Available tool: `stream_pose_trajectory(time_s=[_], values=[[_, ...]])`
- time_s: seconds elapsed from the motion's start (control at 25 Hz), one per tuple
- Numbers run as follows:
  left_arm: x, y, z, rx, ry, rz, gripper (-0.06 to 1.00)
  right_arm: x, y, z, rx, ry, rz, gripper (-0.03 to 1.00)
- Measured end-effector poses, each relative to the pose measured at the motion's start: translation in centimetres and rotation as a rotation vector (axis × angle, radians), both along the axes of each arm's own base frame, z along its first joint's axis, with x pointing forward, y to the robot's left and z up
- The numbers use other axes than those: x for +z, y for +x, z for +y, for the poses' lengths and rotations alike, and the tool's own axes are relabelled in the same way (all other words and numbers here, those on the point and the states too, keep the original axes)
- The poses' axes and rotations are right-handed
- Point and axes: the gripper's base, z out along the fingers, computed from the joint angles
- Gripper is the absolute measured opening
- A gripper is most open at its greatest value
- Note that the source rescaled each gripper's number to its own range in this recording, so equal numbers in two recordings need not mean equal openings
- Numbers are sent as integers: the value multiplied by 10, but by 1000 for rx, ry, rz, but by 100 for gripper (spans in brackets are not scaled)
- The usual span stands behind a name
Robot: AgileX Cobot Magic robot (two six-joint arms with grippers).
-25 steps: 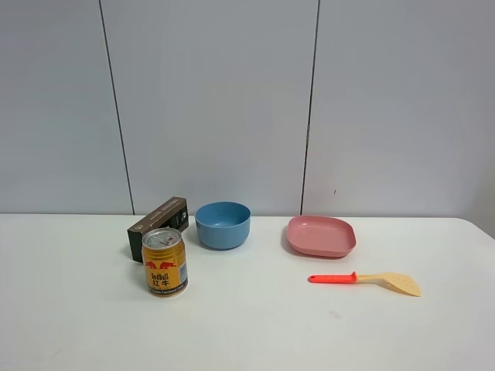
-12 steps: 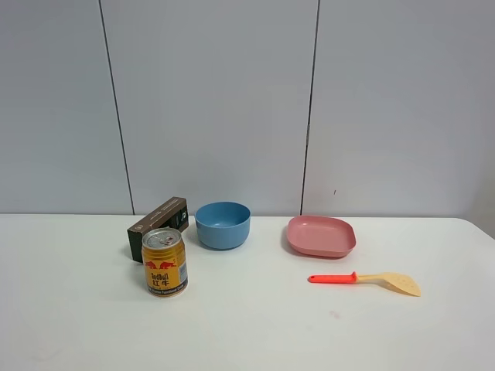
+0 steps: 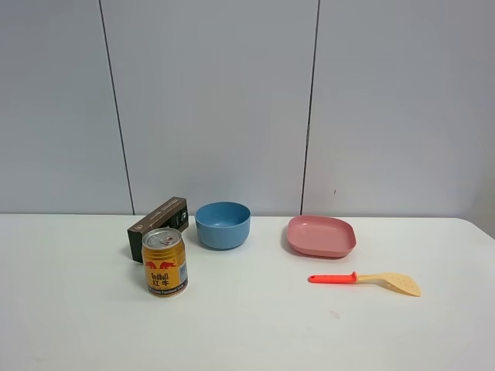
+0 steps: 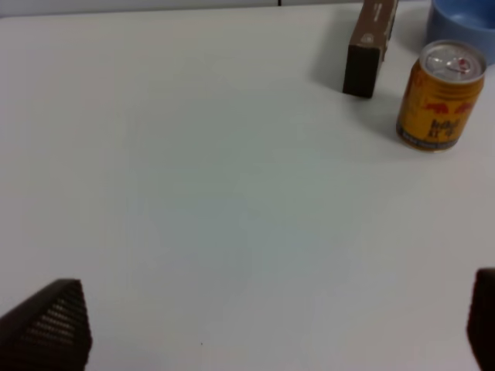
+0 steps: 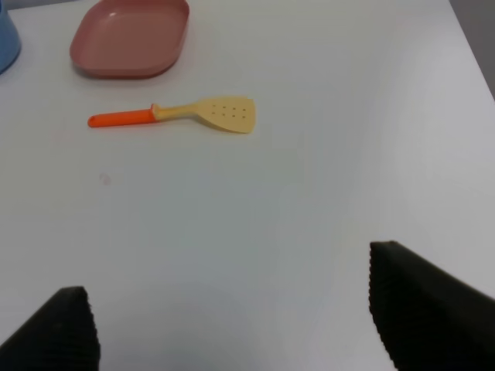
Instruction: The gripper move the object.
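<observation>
The dark brown box [image 3: 158,219] lies on the white table at the left, behind the gold can [image 3: 165,262] and beside the blue bowl [image 3: 223,224]. It also shows in the left wrist view [image 4: 370,45], far from the gripper. My left gripper [image 4: 278,321] is open and empty over bare table, its black fingertips [image 4: 50,328] wide apart. My right gripper [image 5: 232,317] is open and empty, well short of the spatula [image 5: 174,114]. Neither arm shows in the exterior high view.
A pink plate [image 3: 321,235] sits right of the bowl, and it shows in the right wrist view [image 5: 130,37]. The red-handled spatula [image 3: 363,280] lies in front of it. The can also shows in the left wrist view [image 4: 441,94]. The table's right edge [image 5: 472,54] is near.
</observation>
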Motion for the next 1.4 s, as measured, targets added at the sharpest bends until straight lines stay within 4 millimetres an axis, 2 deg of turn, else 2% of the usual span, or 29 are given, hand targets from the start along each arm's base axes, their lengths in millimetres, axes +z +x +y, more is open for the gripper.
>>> stream_pose_trajectory(time_s=[1.4], values=[[0, 0, 3, 40, -6, 2, 99, 0, 0, 0, 0, 0, 0, 100]])
